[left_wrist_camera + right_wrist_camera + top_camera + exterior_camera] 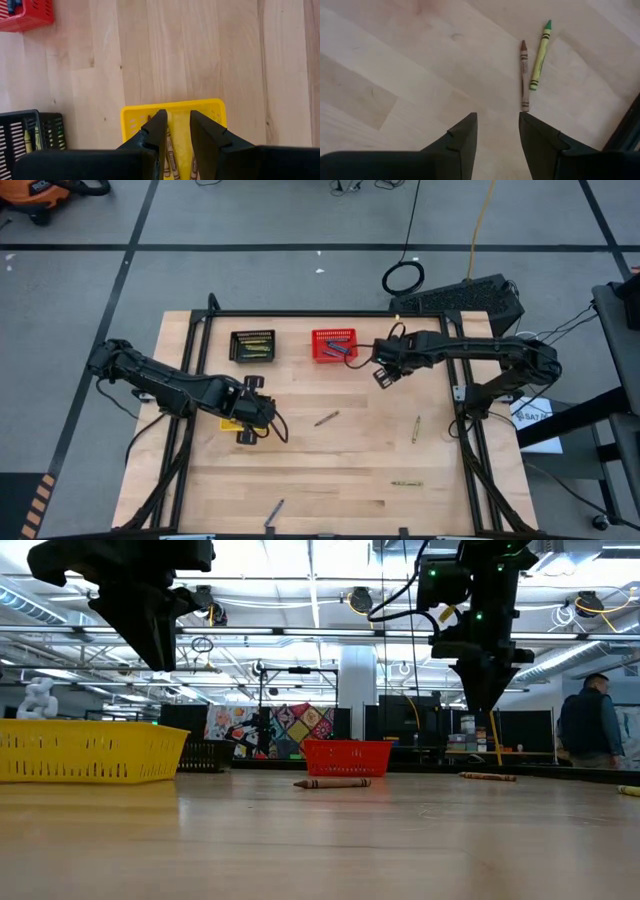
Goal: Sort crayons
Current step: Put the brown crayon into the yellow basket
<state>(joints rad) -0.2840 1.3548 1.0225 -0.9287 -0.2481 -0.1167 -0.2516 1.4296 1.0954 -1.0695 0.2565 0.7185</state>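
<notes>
Three baskets act as colour bins: the yellow basket (232, 423) sits under our left arm, the black basket (252, 345) and red basket (333, 345) along the far edge of the table (350, 480). Brown crayons already lie in the yellow one, yellow-green sticks in the black, blue in the red, so sorting is partly done.

Left gripper (176, 131) hangs directly over the yellow basket, fingers part-open with nothing between them; probably post-drop.

Right gripper (497, 127) hovers just beside the red basket, jaws part-open, empty.

Loose crayons well apart from both grippers: brown crayon (326, 418) mid-table, green crayon (415, 429) towards the right edge, another (406, 483) nearer the front, one (274, 511) at the front edge, colour hard to tell. The right wrist view shows a brown and green pair on bare wood ahead of the fingers.
</notes>
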